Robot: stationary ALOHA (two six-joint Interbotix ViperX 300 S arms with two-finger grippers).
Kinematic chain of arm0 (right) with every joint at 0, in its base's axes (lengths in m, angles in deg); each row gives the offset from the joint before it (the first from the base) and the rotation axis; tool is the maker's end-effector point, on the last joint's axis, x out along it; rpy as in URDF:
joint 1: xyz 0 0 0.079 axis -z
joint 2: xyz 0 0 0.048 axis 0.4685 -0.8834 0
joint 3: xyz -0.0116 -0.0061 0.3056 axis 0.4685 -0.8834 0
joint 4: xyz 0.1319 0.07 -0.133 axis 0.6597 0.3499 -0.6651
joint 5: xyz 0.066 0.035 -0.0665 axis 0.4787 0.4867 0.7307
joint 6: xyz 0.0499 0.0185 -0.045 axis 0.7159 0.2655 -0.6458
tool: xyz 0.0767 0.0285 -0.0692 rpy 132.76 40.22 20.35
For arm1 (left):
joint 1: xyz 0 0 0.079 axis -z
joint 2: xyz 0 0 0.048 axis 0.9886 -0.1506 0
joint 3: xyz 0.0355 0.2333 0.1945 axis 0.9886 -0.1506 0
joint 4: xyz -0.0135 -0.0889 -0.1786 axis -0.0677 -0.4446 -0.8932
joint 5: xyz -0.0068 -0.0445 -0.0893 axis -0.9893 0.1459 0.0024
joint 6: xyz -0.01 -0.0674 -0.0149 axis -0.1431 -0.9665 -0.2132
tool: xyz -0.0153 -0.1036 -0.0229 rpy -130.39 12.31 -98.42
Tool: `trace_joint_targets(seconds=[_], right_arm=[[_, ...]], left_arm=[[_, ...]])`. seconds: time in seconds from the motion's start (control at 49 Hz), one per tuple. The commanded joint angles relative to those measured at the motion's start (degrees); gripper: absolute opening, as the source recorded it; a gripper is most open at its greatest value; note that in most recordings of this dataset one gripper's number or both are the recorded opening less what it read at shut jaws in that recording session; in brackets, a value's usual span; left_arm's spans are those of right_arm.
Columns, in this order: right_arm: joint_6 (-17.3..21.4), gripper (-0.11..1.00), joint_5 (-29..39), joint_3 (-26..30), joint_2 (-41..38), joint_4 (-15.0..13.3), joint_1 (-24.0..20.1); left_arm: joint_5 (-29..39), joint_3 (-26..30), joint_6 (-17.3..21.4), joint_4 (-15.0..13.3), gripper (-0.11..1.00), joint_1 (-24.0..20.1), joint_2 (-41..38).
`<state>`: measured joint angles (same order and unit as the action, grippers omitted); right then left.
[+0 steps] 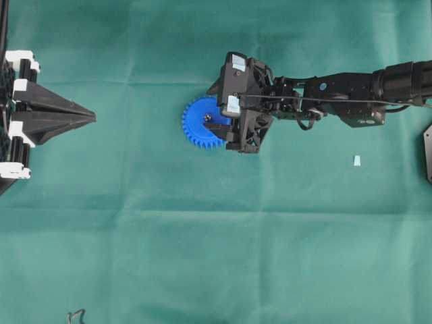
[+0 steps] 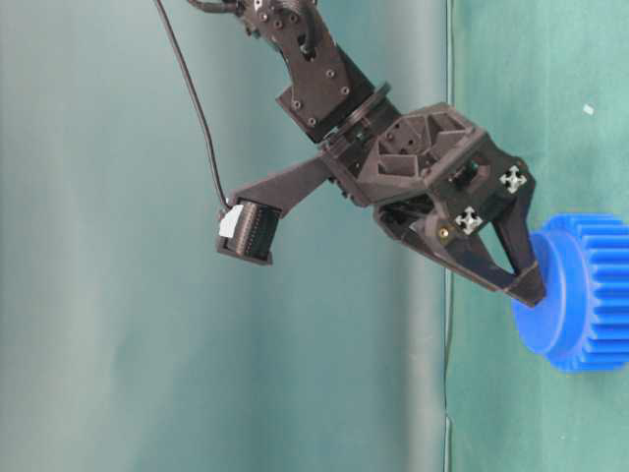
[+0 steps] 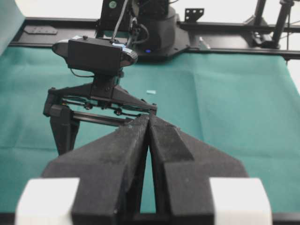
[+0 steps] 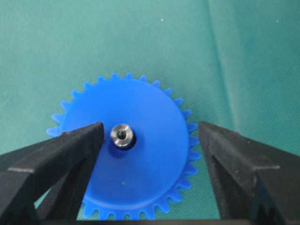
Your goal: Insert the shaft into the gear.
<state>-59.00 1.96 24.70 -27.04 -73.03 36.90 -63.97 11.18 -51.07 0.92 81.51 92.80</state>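
Matt blue plastic gear (image 4: 136, 154), shiny metal shaft (image 4: 121, 135)

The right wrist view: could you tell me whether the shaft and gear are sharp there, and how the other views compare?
Right wrist view: shaft and gear fairly crisp, right gripper fingers soft-edged. Left wrist view: the shut left gripper close up and blurred. Overhead view: even, soft light. Table-level view: gear sharp.
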Motion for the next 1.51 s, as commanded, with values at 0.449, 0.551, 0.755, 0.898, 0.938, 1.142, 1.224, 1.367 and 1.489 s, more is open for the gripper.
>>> trace_joint_targets(seconds=[0.449,0.551,0.755,0.898,0.938,1.142,1.224,1.367,1.489], right_arm=[[-0.44,0.95,6.33,0.44,13.80,-0.44,-0.62],[-0.35,0.95,6.94,0.00,15.21,-0.44,-0.62],[-0.35,0.95,7.03,-3.69,21.18,-0.44,-0.62],[-0.18,0.95,6.86,-7.91,27.86,-0.44,-0.62],[-0.18,0.95,6.86,-9.23,29.97,-0.44,-0.62],[0.00,0.95,7.03,-16.70,41.75,-0.26,-0.62],[0.00,0.95,7.82,-19.51,47.20,-0.18,-0.62],[-0.09,0.95,10.90,-22.68,55.37,-0.44,-0.53],[-0.09,0.95,13.45,-24.96,61.26,-0.44,0.00]], left_arm=[[-0.18,1.58,-0.09,0.18,0.00,0.00,-0.26],[-0.18,1.58,-0.09,0.18,0.00,0.00,-0.26],[-0.26,1.58,-0.09,0.18,0.00,0.00,-0.18],[-0.26,1.58,-0.09,0.18,0.00,0.09,-0.09],[-0.26,1.67,-0.09,0.18,0.00,0.00,-0.09],[-0.44,1.67,-0.09,0.18,0.00,0.00,0.09],[-0.44,1.67,-0.09,0.18,0.00,0.00,0.18],[-0.44,1.67,-0.09,0.18,0.00,0.00,0.26],[-0.44,1.67,-0.09,0.18,0.00,0.00,0.26]])
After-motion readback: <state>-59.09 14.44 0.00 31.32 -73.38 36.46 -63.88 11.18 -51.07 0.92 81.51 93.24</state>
